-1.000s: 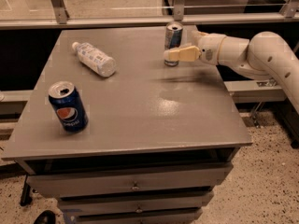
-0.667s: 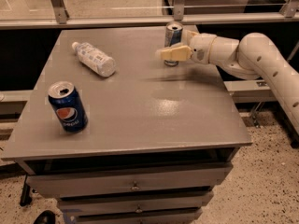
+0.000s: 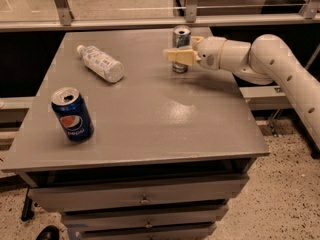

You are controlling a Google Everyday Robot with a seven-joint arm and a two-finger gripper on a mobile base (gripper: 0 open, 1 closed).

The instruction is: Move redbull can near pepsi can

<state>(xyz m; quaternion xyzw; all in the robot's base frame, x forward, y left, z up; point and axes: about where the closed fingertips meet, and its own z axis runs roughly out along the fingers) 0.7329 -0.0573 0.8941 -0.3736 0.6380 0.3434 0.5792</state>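
Observation:
The redbull can (image 3: 181,36), slim and silver-and-blue, stands upright at the far right of the grey table (image 3: 165,119). My gripper (image 3: 180,49) reaches in from the right at the can's height and is open. One yellowish finger (image 3: 178,56) crosses in front of the can's lower half. The other finger (image 3: 197,40) shows just behind and right of the can, so the can stands between them. The pepsi can (image 3: 73,115), wider and dark blue with a round logo, stands upright near the front left, far from the gripper.
A clear plastic bottle (image 3: 100,63) lies on its side at the back left of the table. My white arm (image 3: 272,59) stretches in over the right edge. Drawers sit under the tabletop. A metal rail runs behind the table.
My gripper has slid left along the redbull can, so the near finger now reaches past the can's front. The can has shifted slightly left; the pepsi can and the bottle stay put.

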